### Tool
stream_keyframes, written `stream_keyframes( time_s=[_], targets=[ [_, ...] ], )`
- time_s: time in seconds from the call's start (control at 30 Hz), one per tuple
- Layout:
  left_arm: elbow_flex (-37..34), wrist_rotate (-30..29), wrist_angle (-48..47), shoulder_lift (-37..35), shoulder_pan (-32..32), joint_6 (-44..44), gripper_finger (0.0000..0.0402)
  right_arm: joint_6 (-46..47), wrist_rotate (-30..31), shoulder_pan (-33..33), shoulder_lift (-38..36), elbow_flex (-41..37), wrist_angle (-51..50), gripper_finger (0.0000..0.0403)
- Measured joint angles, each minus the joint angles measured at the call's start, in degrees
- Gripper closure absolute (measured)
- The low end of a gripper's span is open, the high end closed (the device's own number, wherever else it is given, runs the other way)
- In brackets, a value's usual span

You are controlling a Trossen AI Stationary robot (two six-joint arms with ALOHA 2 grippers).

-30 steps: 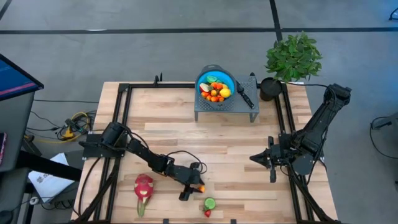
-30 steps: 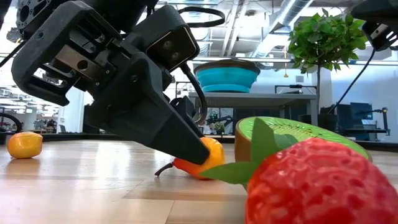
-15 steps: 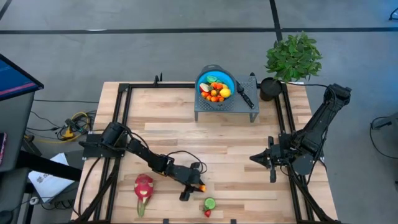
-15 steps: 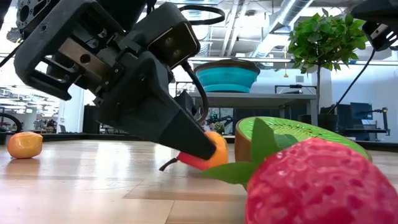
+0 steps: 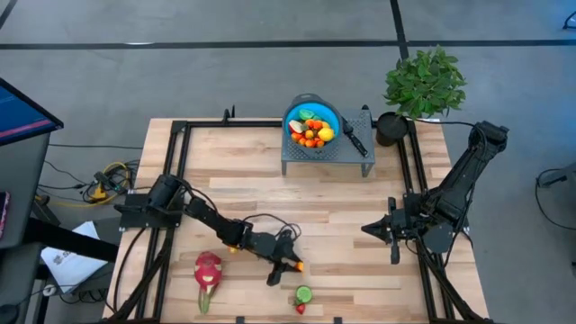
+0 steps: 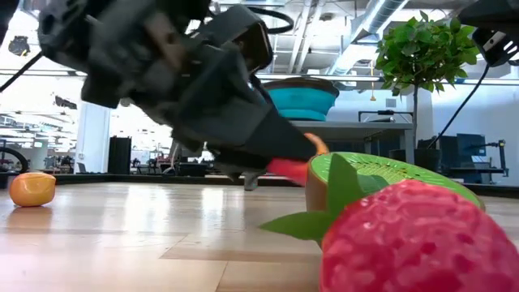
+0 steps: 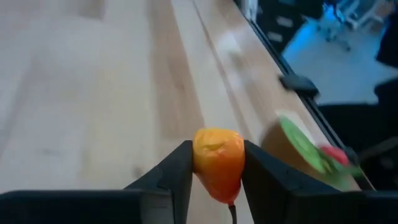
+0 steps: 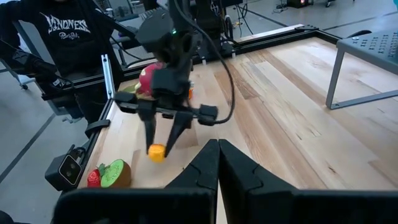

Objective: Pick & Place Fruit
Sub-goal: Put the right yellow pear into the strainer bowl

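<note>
My left gripper is near the table's front edge, shut on a small orange-red fruit, just left of a halved kiwi and a strawberry that lie on the wood. A pink dragon fruit lies on its side farther left. Several small fruits fill the blue bowl, which stands on a grey stand at the back. My right gripper hangs shut and empty over the table's right side. My left gripper pinches the orange-red fruit by its two opposite sides between its two fingers. The fingers slant downward from the table's left. The fruit is lifted clear of the wood, with its dark stalk toward the wrist.
A black-handled knife lies on the stand beside the bowl. A potted plant stands at the back right corner. A small orange fruit rests on the wood on the low view's left. A person stands beyond the table's left frame.
My left gripper has risen and swung toward the table's right, nearer the kiwi, rolling a little. The orange-red fruit, which lay on the wood between its fingers a second ago, first tipped up and now hangs clear of the table.
</note>
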Motion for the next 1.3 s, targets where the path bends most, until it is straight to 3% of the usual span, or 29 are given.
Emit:
stream_keyframes(
  time_s=[0.33,0.93,1.3],
  targets=[
    [0.0,0.0,7.8,-3.8,4.6,-2.5,0.0288,0.1,0.0,0.0,0.0,0.0,-3.4,0.0403],
    [0.1,-0.4,3.6,-34.5,19.8,12.8,0.0289,0.1,-0.1,0.0,0.0,0.0,-6.2,0.0403],
    [0.1,-7.4,2.7,-33.0,31.8,13.8,0.029,0.0,0.0,-0.1,0.0,0.0,-7.7,0.0403]
  ],
)
